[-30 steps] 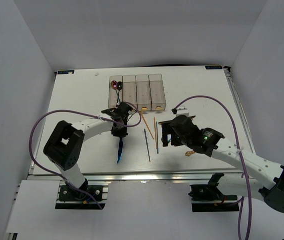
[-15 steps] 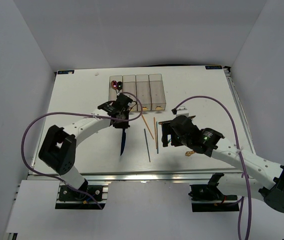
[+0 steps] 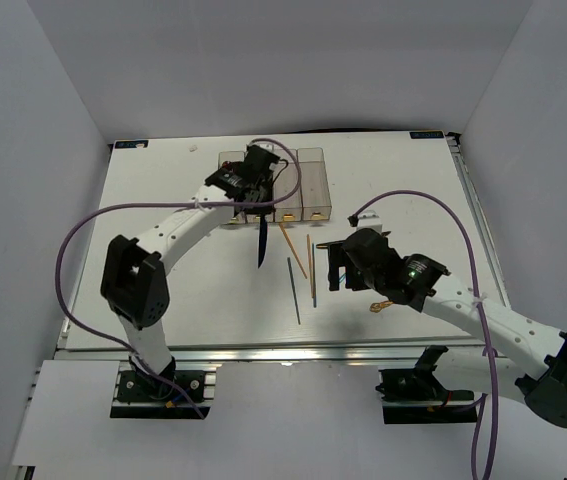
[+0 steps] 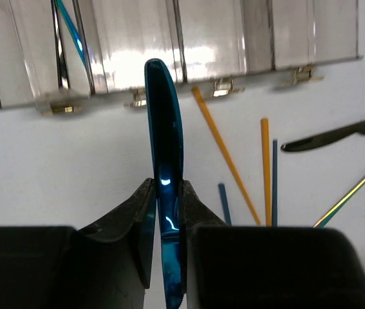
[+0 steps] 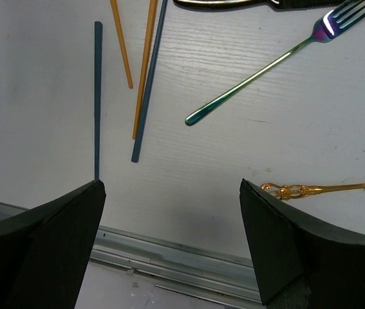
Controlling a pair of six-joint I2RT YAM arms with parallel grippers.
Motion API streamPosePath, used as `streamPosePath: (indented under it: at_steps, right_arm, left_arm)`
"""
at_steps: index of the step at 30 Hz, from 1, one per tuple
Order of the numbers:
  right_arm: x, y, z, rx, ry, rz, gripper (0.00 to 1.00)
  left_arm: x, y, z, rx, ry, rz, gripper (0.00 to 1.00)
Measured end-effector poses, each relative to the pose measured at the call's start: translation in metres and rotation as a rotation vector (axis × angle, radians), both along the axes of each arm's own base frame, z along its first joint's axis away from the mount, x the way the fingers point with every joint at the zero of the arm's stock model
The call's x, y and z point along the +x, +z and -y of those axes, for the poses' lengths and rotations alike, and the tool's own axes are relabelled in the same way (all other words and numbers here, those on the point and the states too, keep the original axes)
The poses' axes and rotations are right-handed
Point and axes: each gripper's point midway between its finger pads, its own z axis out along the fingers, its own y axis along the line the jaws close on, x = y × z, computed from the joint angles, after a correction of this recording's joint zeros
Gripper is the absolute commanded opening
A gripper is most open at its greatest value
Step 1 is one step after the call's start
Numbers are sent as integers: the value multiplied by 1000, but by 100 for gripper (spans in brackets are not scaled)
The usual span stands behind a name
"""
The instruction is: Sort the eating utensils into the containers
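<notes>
Although the left arm's fingers (image 4: 137,222) were clamped on the blue knife (image 4: 163,129), the hold looked thin: two narrow pads pinched the flat sides of slick metal partway along its length. The knife was carried off the tabletop (image 3: 163,220), its rounded end reaching the near edge of the containers (image 4: 214,38), level with the yellow-marked end of the second bin in the wrist view. That end sat close to the wall shared with the empty third bin. The likeliest fault from there was a swivel in the pinch. Any tilt of the wrist could let the long knife pivot and slide out short of the containers, or land across a dividing wall rather than inside one narrow bin. A release slightly off line would probably put it in the wrong bin. The right arm's fingers (image 5: 53,238) stood wide apart and empty, well to the near side of the containers, above loose chopsticks (image 5: 145,71) and an iridescent fork (image 5: 266,64) — no risk there.
</notes>
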Motion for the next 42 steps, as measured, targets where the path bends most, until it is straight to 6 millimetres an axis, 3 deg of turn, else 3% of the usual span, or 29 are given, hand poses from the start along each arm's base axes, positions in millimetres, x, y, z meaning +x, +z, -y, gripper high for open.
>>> streamPosePath:
  at_steps: [7, 11, 16, 22, 24, 26, 28, 32, 34, 36, 37, 40, 42]
  right_arm:
    - [0, 0, 11, -25, -28, 1, 89]
    - [1, -1, 14, -33, -36, -2, 89]
    - [1, -2, 17, -40, -42, -4, 89]
    - [2, -8, 18, -57, -50, -15, 89]
    - [4, -13, 20, -63, -59, -25, 89]
    - [6, -17, 21, -71, -67, -40, 89]
    - [9, -21, 21, -77, -69, -49, 89]
    - [13, -26, 15, -79, -53, -66, 89]
    - [16, -25, 9, -65, -45, -65, 89]
    - [19, -23, 4, -50, -42, -60, 89]
    - [22, -21, 2, -41, -43, -54, 89]
    - [28, -16, -2, -13, -48, -42, 89]
    - [31, -13, -4, 5, -47, -42, 89]
  left_arm:
    - [65, 17, 20, 28, 24, 68, 0]
    - [105, 29, 20, 20, 55, 110, 0]
    - [140, 37, -3, -7, 109, 140, 0]
    - [155, 29, -36, -28, 170, 128, 1]
    - [144, 12, -38, -34, 174, 105, 15]
    - [119, -5, -37, -33, 157, 48, 28]
    - [97, -8, -30, -48, 127, 17, 30]
    - [77, 33, -7, -110, 59, 81, 29]
    - [67, 61, 4, -144, 27, 139, 40]
    - [50, 84, 11, -173, -1, 189, 59]
    - [39, 93, 13, -188, -11, 212, 61]
    - [5, 104, 9, -229, -34, 242, 62]
    - [-8, 107, 1, -238, -31, 247, 63]
